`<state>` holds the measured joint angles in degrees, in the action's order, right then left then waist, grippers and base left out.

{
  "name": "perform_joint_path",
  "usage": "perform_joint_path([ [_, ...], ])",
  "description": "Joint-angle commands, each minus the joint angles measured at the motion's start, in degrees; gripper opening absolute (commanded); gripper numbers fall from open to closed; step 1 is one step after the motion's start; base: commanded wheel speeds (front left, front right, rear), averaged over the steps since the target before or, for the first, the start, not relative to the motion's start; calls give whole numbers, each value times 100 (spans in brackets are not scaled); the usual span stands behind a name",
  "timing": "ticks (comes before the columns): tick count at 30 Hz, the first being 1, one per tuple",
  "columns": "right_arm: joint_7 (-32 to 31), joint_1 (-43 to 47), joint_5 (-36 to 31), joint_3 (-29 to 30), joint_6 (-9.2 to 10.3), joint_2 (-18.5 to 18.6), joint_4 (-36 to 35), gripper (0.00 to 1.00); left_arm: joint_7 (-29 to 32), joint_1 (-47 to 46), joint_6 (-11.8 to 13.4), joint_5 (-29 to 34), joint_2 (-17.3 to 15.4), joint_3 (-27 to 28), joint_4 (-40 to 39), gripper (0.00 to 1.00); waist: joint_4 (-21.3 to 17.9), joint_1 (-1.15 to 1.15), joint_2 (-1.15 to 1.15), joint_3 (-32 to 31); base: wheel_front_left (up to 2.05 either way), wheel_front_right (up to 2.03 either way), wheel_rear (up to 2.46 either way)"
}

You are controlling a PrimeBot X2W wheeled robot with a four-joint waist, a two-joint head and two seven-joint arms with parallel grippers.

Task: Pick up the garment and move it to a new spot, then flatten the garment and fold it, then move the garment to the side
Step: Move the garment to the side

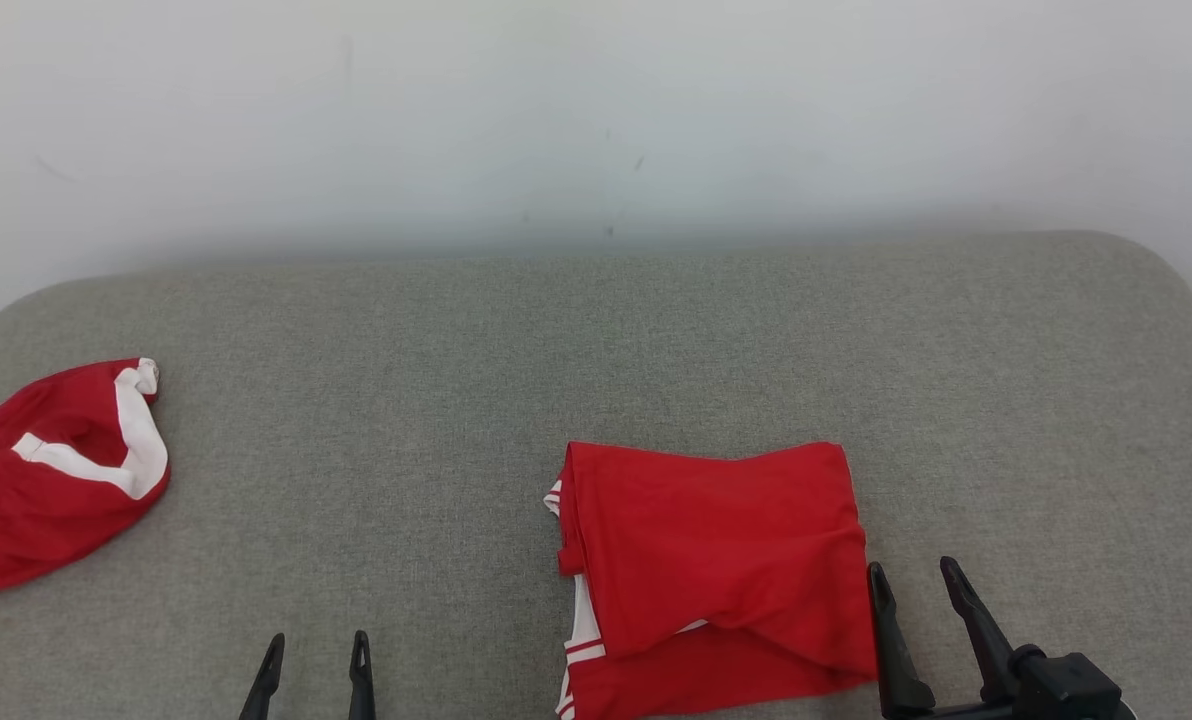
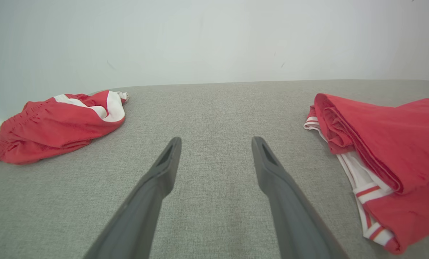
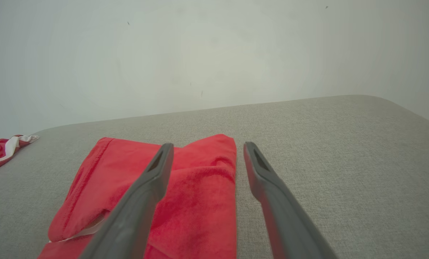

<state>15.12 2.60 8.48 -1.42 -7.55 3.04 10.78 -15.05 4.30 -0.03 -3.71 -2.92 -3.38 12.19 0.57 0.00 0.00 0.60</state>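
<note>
Near the front edge of the grey woven cushion (image 1: 596, 330) lies the folded red garment (image 1: 716, 560), white trim showing. The right gripper (image 1: 913, 568) just beside it and the left gripper (image 1: 319, 640), set apart, both gape empty. A crumpled red-and-white cloth (image 1: 56, 470) sits far left.

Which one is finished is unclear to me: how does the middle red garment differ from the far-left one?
The middle garment lies flat in a folded rectangle; the left garment is a bunched heap. The left garment shows a broad white band on top; the middle garment shows only thin white trim at its edge. Both are red and unheld.
</note>
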Motion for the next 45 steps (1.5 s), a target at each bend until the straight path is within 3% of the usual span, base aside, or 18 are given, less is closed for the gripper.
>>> perform_joint_path([
  [1, 1, 38, -48, 12, 15, -17, 14, 100, -18, 18, 2, -44, 5, 6, 12, 100, 2, 0, 0, 1, 0, 0, 0],
  [34, 1, 21, -45, -27, 15, -23, 56, 100, -18, 2, -12, -108, 6, 34, 40, 100, 31, 0, 0, 19, 0, 0, 0],
  [45, 0, -812, 79, -161, 15, 131, 387, 100, -18, -62, -35, -152, 5, 50, 61, 100, 13, 0, 0, 80, 0, 0, 0],
])
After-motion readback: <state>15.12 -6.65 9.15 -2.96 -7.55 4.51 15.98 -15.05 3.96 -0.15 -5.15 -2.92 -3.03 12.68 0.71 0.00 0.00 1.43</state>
